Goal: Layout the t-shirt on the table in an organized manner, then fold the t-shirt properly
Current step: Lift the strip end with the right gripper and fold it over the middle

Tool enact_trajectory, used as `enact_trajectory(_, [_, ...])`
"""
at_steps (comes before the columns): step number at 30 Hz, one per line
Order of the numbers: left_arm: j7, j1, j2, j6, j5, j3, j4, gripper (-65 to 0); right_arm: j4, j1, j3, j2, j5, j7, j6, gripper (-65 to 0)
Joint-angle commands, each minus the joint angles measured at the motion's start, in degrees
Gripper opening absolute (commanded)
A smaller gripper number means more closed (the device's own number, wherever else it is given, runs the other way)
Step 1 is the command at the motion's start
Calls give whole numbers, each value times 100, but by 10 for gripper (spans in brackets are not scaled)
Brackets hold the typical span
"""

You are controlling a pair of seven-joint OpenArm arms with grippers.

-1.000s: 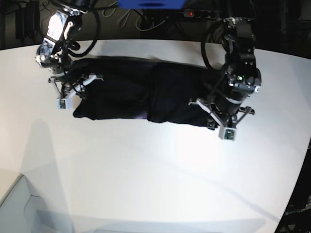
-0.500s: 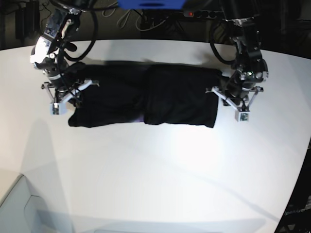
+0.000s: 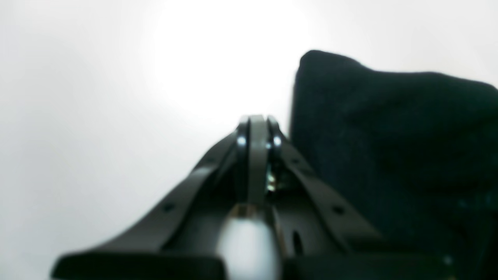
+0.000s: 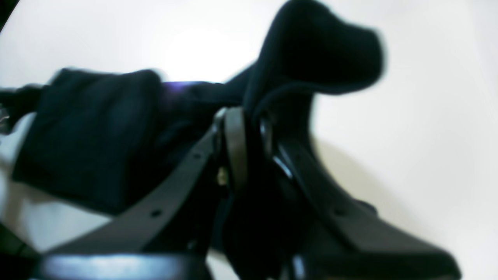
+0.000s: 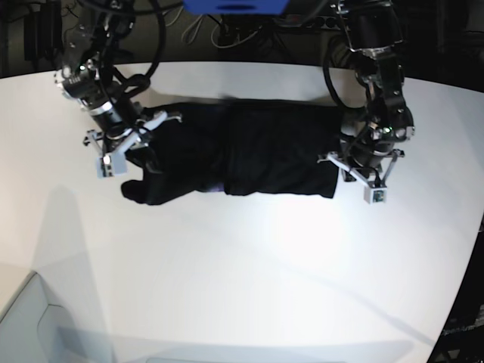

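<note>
One long black cloth t-shirt [image 5: 249, 155] band.

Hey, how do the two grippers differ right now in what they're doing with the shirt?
The right gripper is shut on the t-shirt, with black cloth bunched between its fingers and lifted; the left gripper is shut on nothing, beside the shirt's edge. In the base view, the right sits at the shirt's left end, the left at its right end. Both are closed.

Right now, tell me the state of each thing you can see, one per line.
t-shirt: folded into a long black band, lying across the table, one end bunched and lifted.
table: white, bearing the shirt.
left gripper: jaws shut, empty, beside the shirt's end.
right gripper: jaws shut on the t-shirt, cloth draped over them.
</note>
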Motion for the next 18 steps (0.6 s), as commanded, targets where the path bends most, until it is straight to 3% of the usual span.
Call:
enact_trajectory(1, [463, 78, 34, -3, 131, 18, -72, -649, 120, 46, -133, -17, 153, 188, 62, -650])
enact_trajectory(14, [506, 122, 34, -3, 131, 18, -81, -649, 85, 477, -2436, -17, 135, 161, 9, -650])
enact_trajectory(18, [489, 122, 34, -3, 131, 18, -81, -649, -12, 749, -3007, -17, 135, 161, -500, -650])
